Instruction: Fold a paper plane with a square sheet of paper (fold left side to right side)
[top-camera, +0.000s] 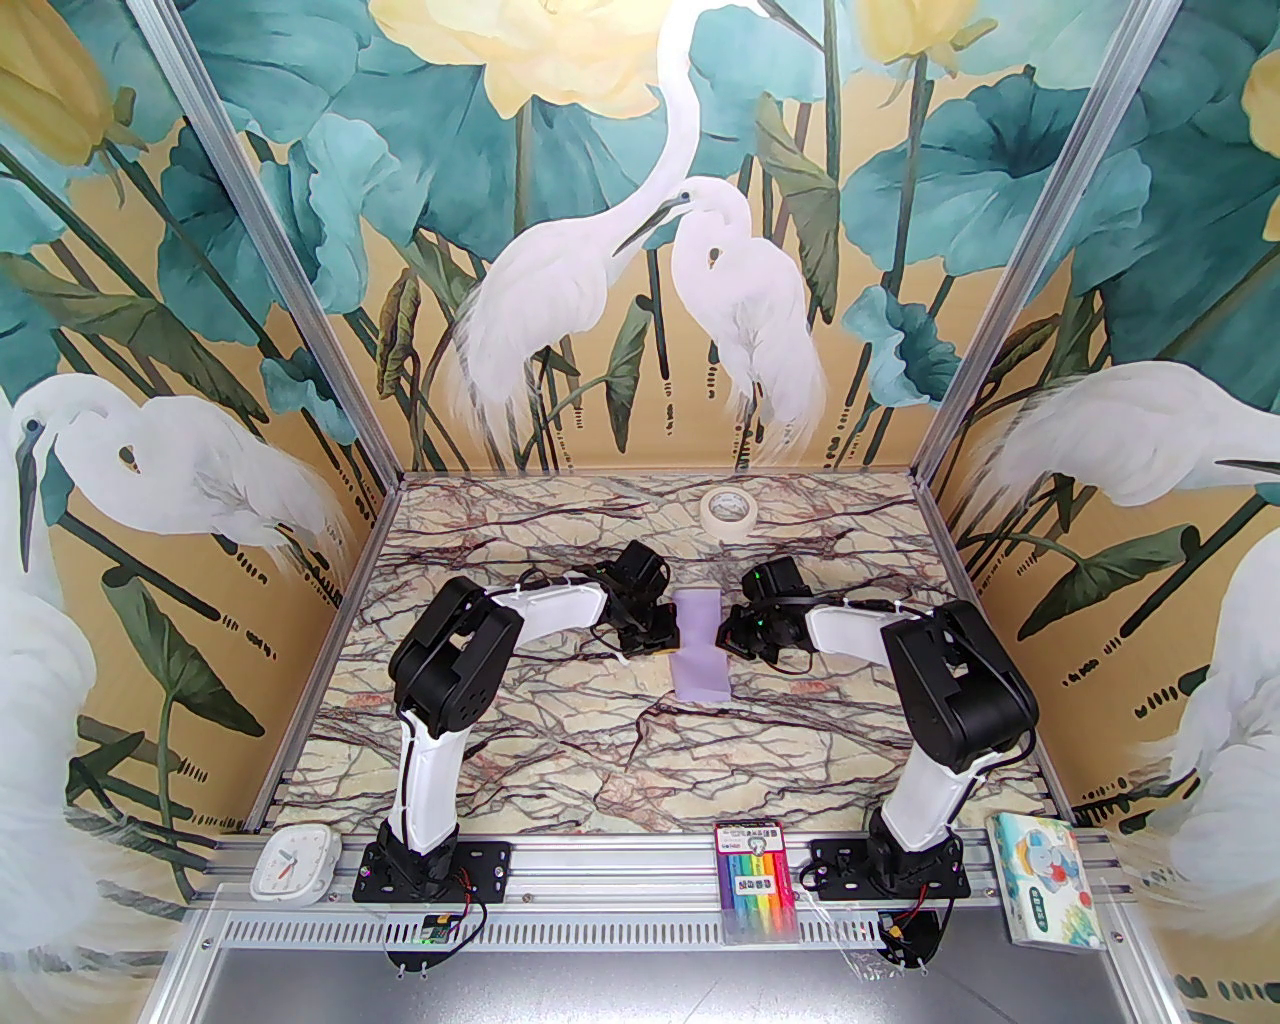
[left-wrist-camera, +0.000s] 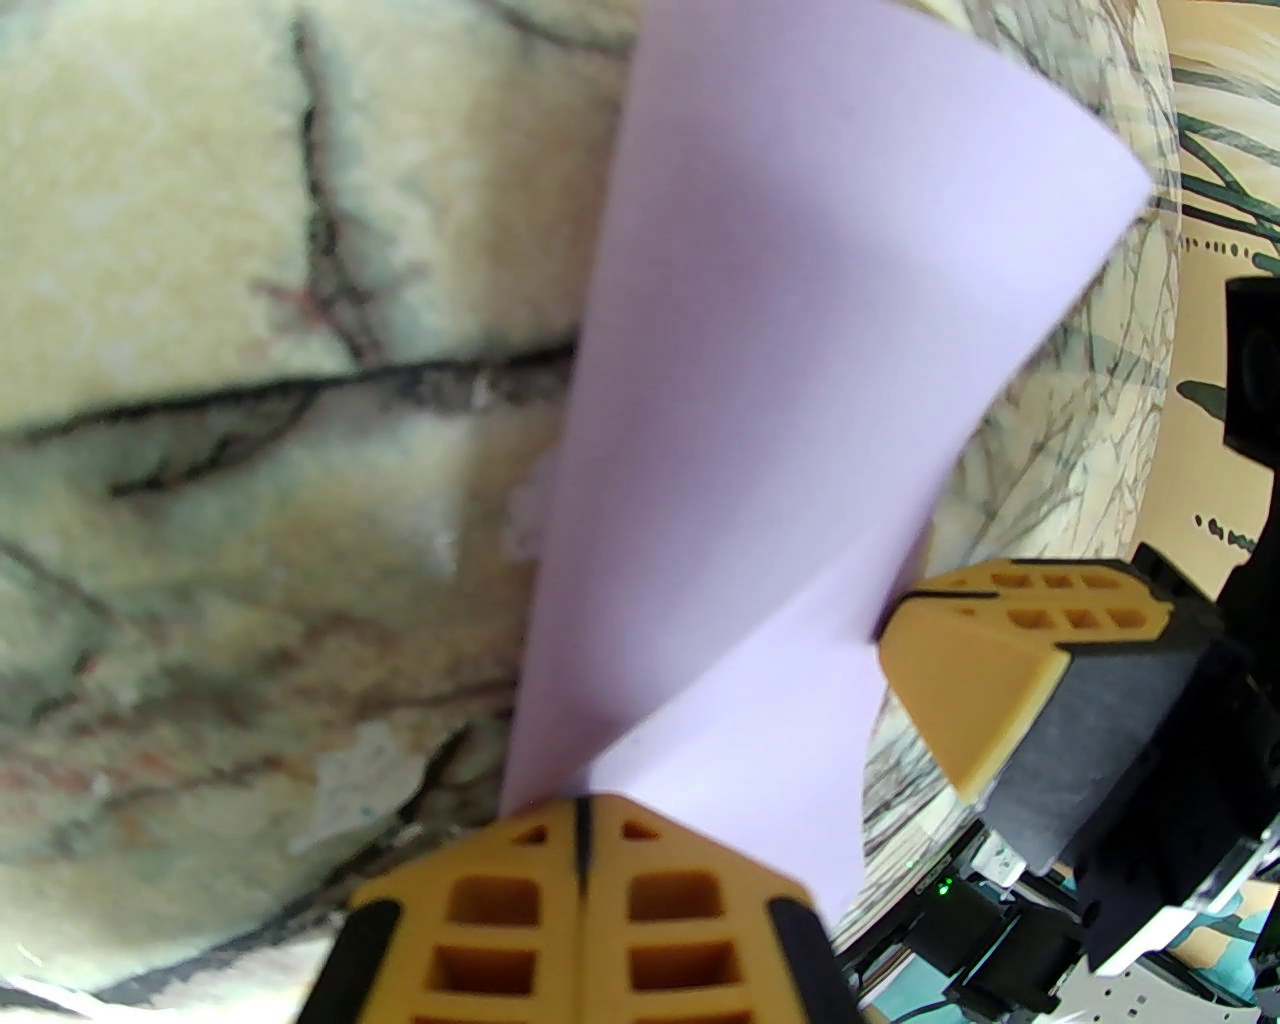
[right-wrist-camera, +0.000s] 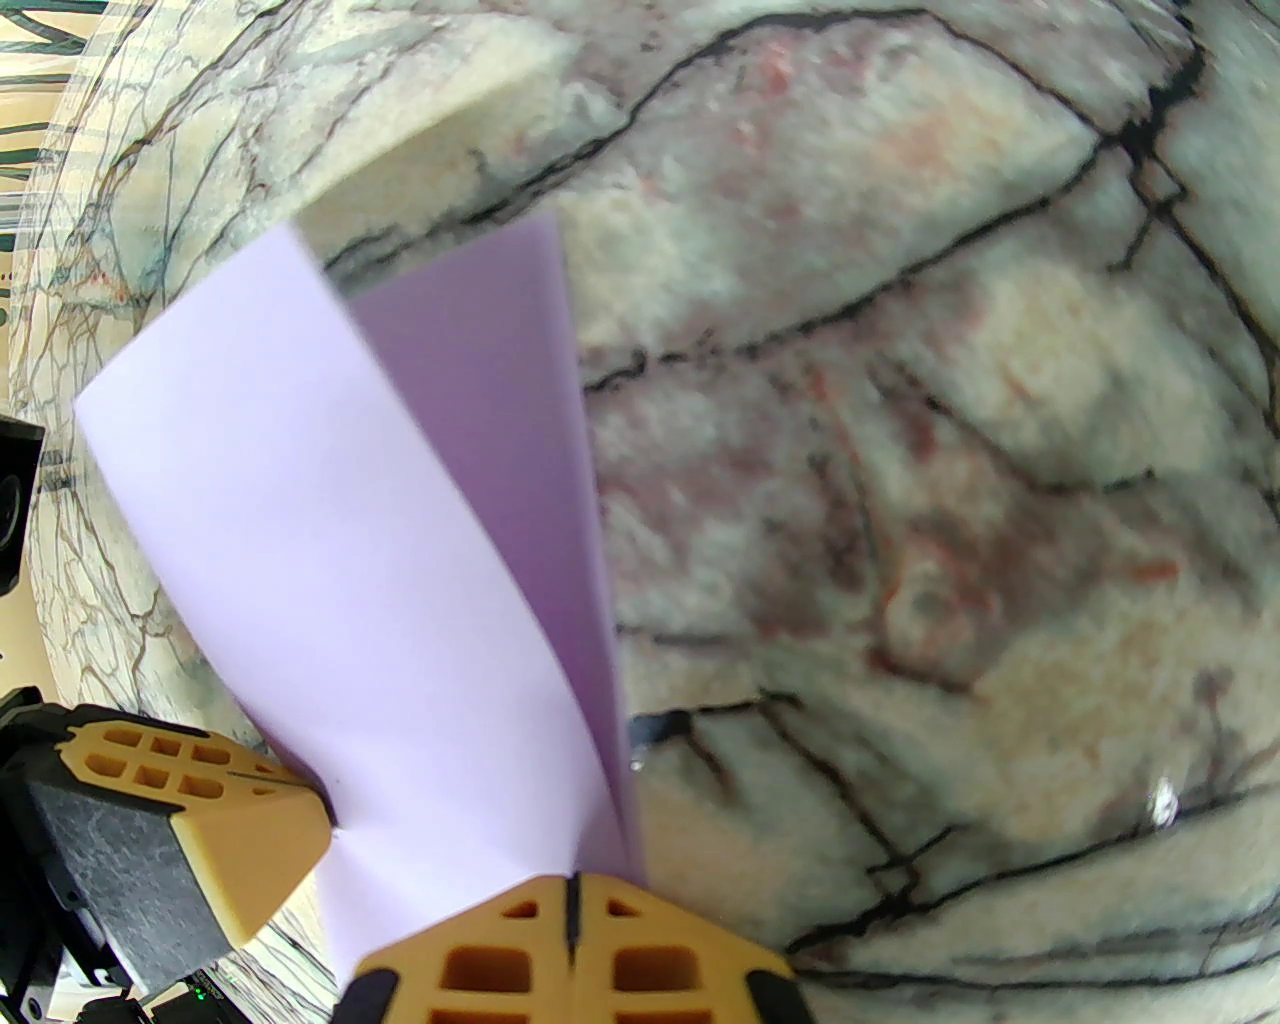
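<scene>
Pen pack (top-camera: 758, 880): print on its top label, too small to read.
Tissue pack (top-camera: 1047, 880): lettering beside the cartoon, too small to read.
Clock (top-camera: 293, 862): dial marks illegible.

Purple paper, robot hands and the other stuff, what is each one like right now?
square sheet of paper: folded over into a loose strip, top flap bowed up
left gripper: shut, pinching the paper's left side
right gripper: shut, pinching its right side
white tape roll: lying flat on the table
pen pack: lying flat on the front rail
tissue pack: lying flat, rail's right end
white clock: face up, rail's left end
</scene>
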